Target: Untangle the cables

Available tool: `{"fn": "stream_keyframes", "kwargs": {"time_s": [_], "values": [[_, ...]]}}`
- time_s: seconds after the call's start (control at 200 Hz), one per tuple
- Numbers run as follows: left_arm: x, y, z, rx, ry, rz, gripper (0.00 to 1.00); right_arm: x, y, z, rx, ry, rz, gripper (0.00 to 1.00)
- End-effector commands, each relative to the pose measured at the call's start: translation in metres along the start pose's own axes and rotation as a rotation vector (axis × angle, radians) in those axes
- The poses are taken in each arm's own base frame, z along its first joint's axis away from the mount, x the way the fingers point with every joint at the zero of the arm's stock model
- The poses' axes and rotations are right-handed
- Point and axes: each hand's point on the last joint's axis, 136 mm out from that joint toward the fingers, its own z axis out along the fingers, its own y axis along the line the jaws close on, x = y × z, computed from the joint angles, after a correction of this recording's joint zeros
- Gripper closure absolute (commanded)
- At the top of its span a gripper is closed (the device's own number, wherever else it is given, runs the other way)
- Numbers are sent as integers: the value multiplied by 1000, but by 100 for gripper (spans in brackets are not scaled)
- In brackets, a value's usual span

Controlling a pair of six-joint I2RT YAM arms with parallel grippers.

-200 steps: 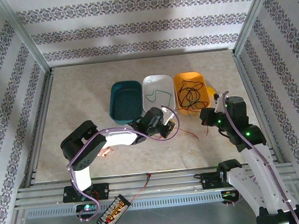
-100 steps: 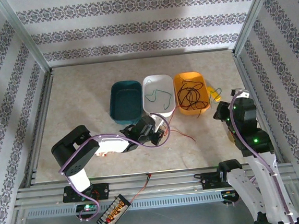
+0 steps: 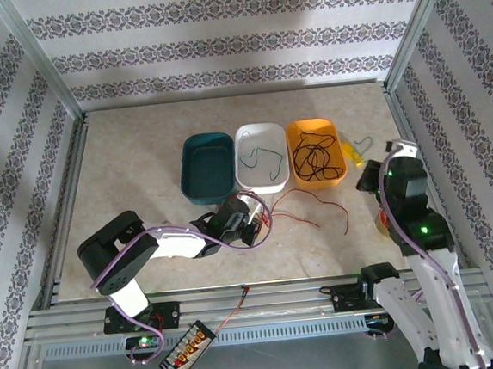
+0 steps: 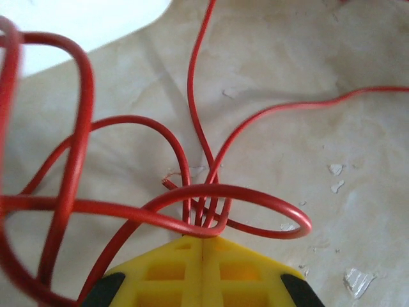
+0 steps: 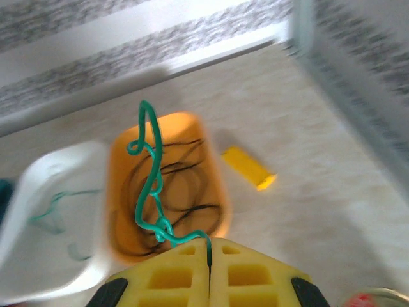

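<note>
Though pinched — red cable [image 4: 217,189], green cable [image 5: 155,169].

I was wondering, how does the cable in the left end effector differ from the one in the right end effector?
The red cable in the left end effector has several looping strands pinched together and trails across the table; the green cable in the right end effector is one short kinked strand sticking up. Both are thin wires clamped in shut end effectors.
</note>
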Motion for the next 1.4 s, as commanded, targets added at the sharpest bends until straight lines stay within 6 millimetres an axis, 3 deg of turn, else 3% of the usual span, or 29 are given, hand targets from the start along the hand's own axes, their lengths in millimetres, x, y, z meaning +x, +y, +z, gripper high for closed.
{"fn": "stream_keyframes", "kwargs": {"time_s": [0.0, 0.09, 0.21, 0.315, 0.42, 0.47, 0.545, 0.595, 0.665, 0.77, 0.945, 1.324, 1.394], "values": [[-47, -3, -18, 10, -170, -57, 100, 18, 62, 25, -326, 155, 120, 100], [-75, -8, -33, 14, -260, -80, 99, 35, 81, 53, -370, 248, 187, 100], [-106, -4, -59, -25, -367, -111, 95, 52, 113, 86, -398, 308, 135, 100], [-118, 22, -82, -176, -434, -171, 91, 64, 140, 116, -418, 367, 111, 100], [-113, 50, -102, -347, -424, -192, 84, 78, 159, 145, -424, 446, 134, 100], [-106, 58, -107, -392, -399, -180, 80, 84, 169, 155, -441, 474, 144, 92], [-93, 70, -114, -450, -358, -197, 72, 89, 180, 165, -459, 495, 162, 70], [-82, 76, -117, -468, -328, -212, 62, 91, 181, 169, -446, 497, 168, 62], [-67, 80, -118, -469, -287, -221, 48, 90, 180, 169, -429, 483, 158, 51], [-47, 84, -118, -458, -232, -251, 35, 90, 176, 160, -420, 468, 125, 49], [-20, 87, -102, -402, -116, -275, 35, 99, 162, 141, -402, 473, 92, 49], [5, 92, -59, -392, 91, -245, 40, 113, 137, 116, -362, 467, 112, 49], [13, 94, -56, -407, 123, -250, 46, 112, 136, 114, -360, 462, 112, 48]]}}
